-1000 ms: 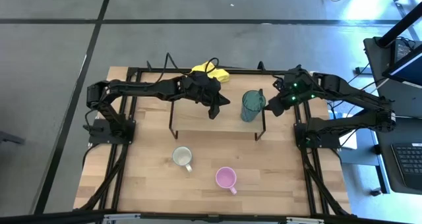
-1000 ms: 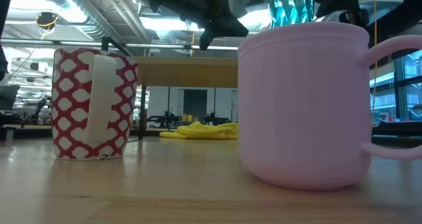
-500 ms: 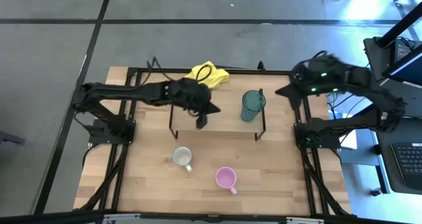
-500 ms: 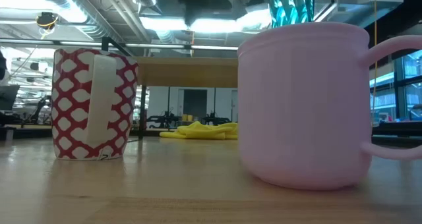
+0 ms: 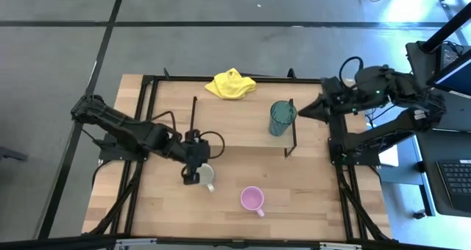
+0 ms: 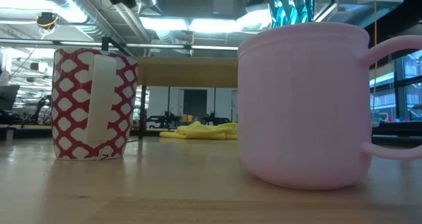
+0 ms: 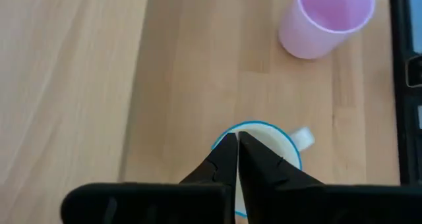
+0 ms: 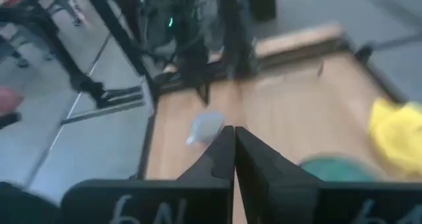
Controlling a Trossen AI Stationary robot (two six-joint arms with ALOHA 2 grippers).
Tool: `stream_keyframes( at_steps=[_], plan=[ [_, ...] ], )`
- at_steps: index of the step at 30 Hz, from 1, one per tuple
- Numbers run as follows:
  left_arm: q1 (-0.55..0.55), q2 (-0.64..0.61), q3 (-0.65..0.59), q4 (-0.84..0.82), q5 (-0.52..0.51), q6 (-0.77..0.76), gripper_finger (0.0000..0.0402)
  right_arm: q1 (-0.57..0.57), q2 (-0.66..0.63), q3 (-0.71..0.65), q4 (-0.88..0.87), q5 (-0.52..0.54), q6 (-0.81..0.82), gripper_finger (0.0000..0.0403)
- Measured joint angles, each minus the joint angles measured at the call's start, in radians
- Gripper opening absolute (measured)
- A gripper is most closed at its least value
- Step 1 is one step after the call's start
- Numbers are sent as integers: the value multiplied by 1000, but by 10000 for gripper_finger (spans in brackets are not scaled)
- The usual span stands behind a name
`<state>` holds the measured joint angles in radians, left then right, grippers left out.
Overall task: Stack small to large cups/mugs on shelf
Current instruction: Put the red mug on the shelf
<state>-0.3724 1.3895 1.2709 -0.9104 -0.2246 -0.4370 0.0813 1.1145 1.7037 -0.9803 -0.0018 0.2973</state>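
A light-wood bench point(image 5: 309, 184) framed in black rails fills the overhead view, flanked by the robot's two dark arms, with grey floor around it and a desk with a keyboard point(image 5: 454, 178) off its right edge. The shelf point(image 5: 239, 129), a low wooden board on thin dark wire legs, stands toward the bench's far side; the translucent teal cup point(image 5: 280, 118) stands upright at its right end, and its dark end leg rises between that cup and the right arm. A crumpled yellow cloth point(image 5: 231, 84) lies on the bench beyond the shelf, apart from it. The left arm reaches low across the bench in front of the shelf, its left end effector point(image 7: 236, 143) pinched shut with nothing between the fingers, the tips directly over the near rim of the white-cream mug point(image 7: 270, 140), which from table height shows a red lattice pattern on its side. The pink mug point(image 5: 252, 198) stands open-side up near that mug, closer to the bench's front edge, and at table height it blocks much of the view behind. The right end effector point(image 5: 306, 110) is raised well above the level of the teal cup at the shelf's right end, fingers closed together and empty.
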Motion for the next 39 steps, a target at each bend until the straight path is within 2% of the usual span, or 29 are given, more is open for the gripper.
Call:
stream_keyframes(
  at_steps=[5,9,13,16,19,22,25,29,32,35,39],
  plan=[
    [-38,0,0,44,2,41,11,21,88,160,-65,185,-106,13],
    [-49,0,0,134,8,-145,11,34,123,277,-103,296,-189,13],
    [-48,0,1,210,28,-117,6,48,157,354,-108,300,-263,13],
    [-37,0,1,205,29,-146,8,82,179,393,-110,338,-329,13],
    [-35,0,1,182,-17,-167,11,129,212,419,-109,372,-390,13],
    [-61,0,1,181,-43,-119,10,181,256,430,-127,407,-434,13],
    [-80,-4,1,158,-46,-68,6,216,298,451,-142,403,-412,13],
    [-93,-11,1,102,-49,-2,3,269,341,506,-133,349,-286,13],
    [-91,-11,2,69,-43,-9,2,332,376,557,-106,363,-224,13],
    [-90,-11,3,79,-19,-70,2,395,403,594,4,372,-227,13],
    [-110,-11,3,79,28,7,1,462,441,643,177,374,-254,13]
  ],
)
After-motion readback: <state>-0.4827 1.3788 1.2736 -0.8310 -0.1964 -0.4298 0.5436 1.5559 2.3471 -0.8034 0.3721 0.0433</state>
